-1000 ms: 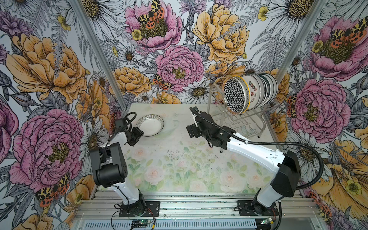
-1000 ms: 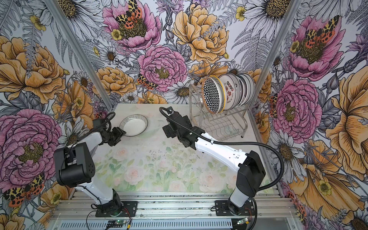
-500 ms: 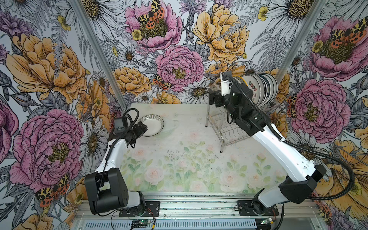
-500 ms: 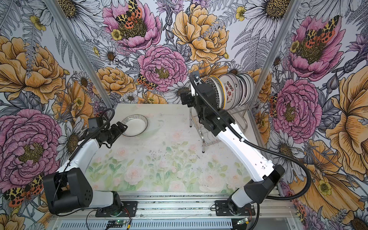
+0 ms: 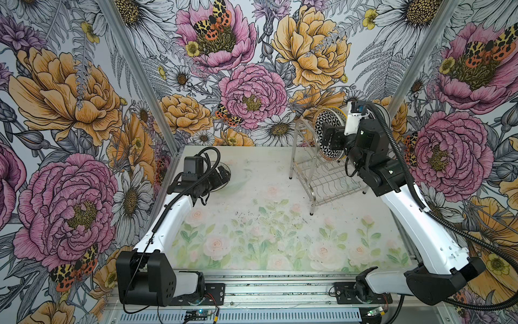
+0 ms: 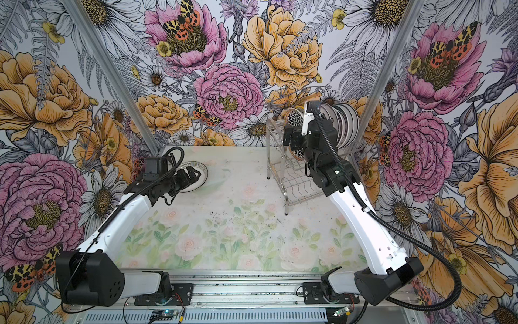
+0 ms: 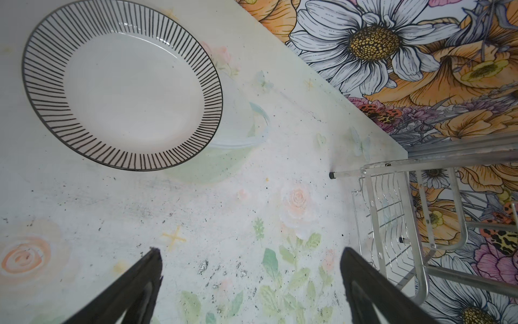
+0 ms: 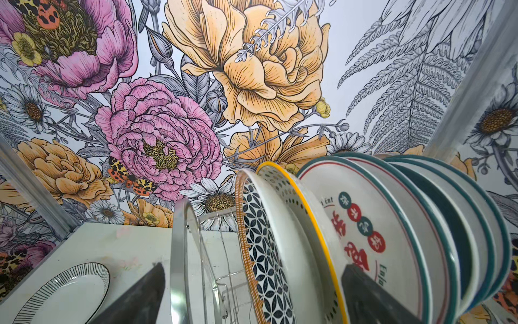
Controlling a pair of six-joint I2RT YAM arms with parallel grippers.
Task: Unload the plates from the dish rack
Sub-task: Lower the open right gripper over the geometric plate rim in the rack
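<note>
Your left fingers (image 7: 140, 286) are spread wide with nothing between them. A moment ago they were at the rim of the striped plate (image 7: 123, 84). Now they have let go and pulled back a little. That plate lies flat on the bench (image 7: 196, 210), near the back left corner, well apart from the dish rack (image 5: 325, 179). So one plate is out and done.

Your right fingers (image 8: 372, 297) are spread wide too and hold nothing. A second ago they were over the middle of the bench. Now they are up at the left end of the rack. One finger is outside the end loop (image 8: 179, 252). The other is in front of the red-writing plate (image 8: 364, 224). Between them the lattice plate (image 8: 266, 252) and the yellow-rimmed plate (image 8: 294, 210) stand on edge. Behind those, more teal-rimmed plates (image 8: 448, 224) stand in a row.

I think the lattice plate is next, and most of the job is still left. Take care to close on one plate only, not the loop.
</note>
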